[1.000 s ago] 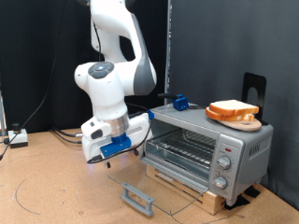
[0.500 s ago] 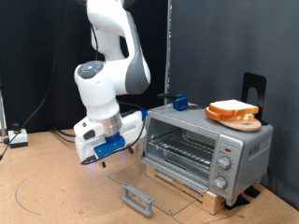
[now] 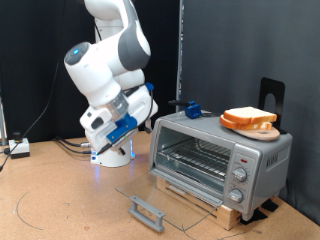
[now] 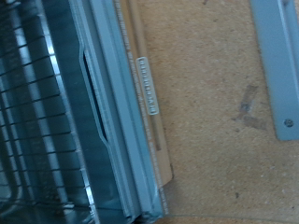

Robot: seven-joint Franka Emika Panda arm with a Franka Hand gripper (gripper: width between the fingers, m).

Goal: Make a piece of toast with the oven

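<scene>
1. One white arm (image 3: 105, 60) fills the exterior view's upper left, bent down toward the counter (image 3: 60, 195).
2. The oven (image 3: 220, 155) sits at about 4 o'clock from the arm on a wooden base, its glass door (image 3: 165, 195) folded flat open onto the counter, with the grey bar handle (image 3: 147, 212) at the near edge; the wire rack (image 3: 195, 158) shows inside and the round knobs (image 3: 240, 180) line its right face.
3. The gripper (image 3: 150, 100) hangs by the oven's top-left corner, at roughly 10 o'clock from the opening; its fingers are wide apart.
4. The piece of toast (image 3: 248, 119) lies on the oven's roof, stacked with a second slice.
5. The wrist view looks along the open door's hinge edge (image 4: 121, 112) and rack bars (image 4: 37, 103).
</scene>
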